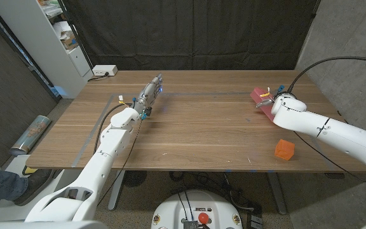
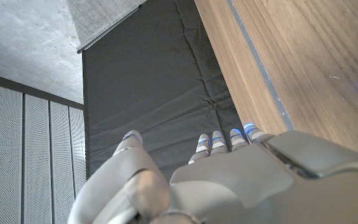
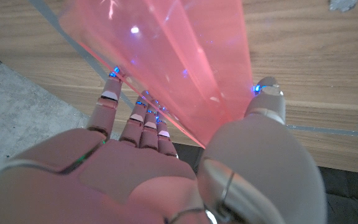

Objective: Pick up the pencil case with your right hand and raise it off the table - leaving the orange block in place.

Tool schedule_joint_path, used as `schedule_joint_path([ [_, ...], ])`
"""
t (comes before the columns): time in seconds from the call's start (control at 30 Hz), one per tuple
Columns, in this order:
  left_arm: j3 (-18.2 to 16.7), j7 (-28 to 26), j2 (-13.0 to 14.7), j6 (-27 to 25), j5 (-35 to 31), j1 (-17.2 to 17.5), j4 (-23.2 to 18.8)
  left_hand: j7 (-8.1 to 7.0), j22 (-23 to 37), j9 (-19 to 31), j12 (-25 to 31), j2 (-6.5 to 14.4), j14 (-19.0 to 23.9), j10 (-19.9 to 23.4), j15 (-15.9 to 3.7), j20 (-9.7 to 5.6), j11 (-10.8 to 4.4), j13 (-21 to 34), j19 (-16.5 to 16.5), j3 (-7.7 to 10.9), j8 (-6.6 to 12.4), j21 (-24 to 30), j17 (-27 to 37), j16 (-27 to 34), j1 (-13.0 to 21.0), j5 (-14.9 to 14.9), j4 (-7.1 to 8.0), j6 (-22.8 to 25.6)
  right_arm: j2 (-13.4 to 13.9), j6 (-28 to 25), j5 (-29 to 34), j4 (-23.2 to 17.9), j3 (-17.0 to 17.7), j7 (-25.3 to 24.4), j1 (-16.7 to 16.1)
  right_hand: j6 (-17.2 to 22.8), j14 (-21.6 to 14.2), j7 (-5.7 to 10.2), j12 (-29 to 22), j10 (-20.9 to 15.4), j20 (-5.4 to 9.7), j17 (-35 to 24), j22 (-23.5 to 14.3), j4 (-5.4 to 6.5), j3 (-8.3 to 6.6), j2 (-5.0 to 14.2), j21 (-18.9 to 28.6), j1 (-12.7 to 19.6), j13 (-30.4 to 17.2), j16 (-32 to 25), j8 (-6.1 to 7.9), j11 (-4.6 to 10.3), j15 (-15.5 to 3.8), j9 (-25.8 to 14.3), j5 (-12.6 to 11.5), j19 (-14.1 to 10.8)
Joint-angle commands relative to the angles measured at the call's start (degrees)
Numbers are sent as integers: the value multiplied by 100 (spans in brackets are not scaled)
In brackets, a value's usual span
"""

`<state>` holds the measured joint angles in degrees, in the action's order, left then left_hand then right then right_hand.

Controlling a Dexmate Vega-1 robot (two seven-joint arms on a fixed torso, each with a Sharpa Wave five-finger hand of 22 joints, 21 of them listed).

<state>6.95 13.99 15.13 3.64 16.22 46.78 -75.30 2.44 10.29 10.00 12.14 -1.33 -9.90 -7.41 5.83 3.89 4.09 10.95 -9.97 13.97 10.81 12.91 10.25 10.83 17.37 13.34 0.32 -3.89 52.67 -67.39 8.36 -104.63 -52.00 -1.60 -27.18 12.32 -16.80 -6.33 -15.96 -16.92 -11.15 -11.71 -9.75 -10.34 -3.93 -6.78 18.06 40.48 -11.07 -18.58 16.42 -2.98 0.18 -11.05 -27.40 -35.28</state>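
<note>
1. The step in hand looks like the grasp itself: the right hand (image 1: 273,102) is at the translucent pink plastic pencil case (image 1: 260,97), near the far right edge of the wooden table (image 1: 196,127), and in the right wrist view its fingers (image 3: 146,117) lie along one face of the case while the thumb sits against the other.
2. I judge the case to be between thumb and fingers, though I cannot tell whether it has left the tabletop; in the head view it sits low and partly behind the hand.
3. The next move, as I see it, calls for closing the fingers firmly on the case, since smooth plastic could slip between the pads.
4. The small orange cube-shaped block (image 1: 284,150) stands near the front right edge, well apart from the case and beside the right forearm; the arm should rise without sweeping toward it.
5. The case (image 3: 185,56) looks thin, glossy and see-through, with the wood grain tinted pink behind it and small blue glints on its surface.
6. The left hand (image 1: 149,94) waits across the table with fingers extended and apart, holding nothing.
</note>
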Motion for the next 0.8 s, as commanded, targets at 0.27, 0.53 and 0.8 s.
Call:
schedule_joint_path([
  [0.27,36,-9,-20,-3,-9,-27,-10,-21,5,23,-16,72,-113,-38,26,18,-1,5,-435,-5,-9,-12,25,-2,-10,-1,-38,0,130,-156,57,-255,26,-57,16,744,-107,683,26,-69,308,-24,-23,127,-213,1075,-12,1104,-7,-12,-2,31,-8,-11,54,-364],
  [0.53,26,10,-51,50,6,-37,55,-22,6,23,-15,75,-115,-37,20,30,-6,5,-435,-7,-11,-21,25,-2,-10,-2,-42,-5,199,-236,124,-409,-49,-30,78,789,-151,685,37,-96,318,-26,-23,124,-239,1095,-27,1155,-7,-15,-4,28,-30,-13,84,-379],
  [0.8,7,33,-52,60,23,-34,66,-24,6,24,-16,78,-119,-41,25,34,-12,5,-435,-11,-10,-30,25,-2,-11,-3,-47,-4,239,-312,214,-565,-104,-66,117,805,-168,685,51,-108,325,-27,-23,127,-252,1102,-42,1182,-6,-9,-15,36,-36,-13,112,-386],
])
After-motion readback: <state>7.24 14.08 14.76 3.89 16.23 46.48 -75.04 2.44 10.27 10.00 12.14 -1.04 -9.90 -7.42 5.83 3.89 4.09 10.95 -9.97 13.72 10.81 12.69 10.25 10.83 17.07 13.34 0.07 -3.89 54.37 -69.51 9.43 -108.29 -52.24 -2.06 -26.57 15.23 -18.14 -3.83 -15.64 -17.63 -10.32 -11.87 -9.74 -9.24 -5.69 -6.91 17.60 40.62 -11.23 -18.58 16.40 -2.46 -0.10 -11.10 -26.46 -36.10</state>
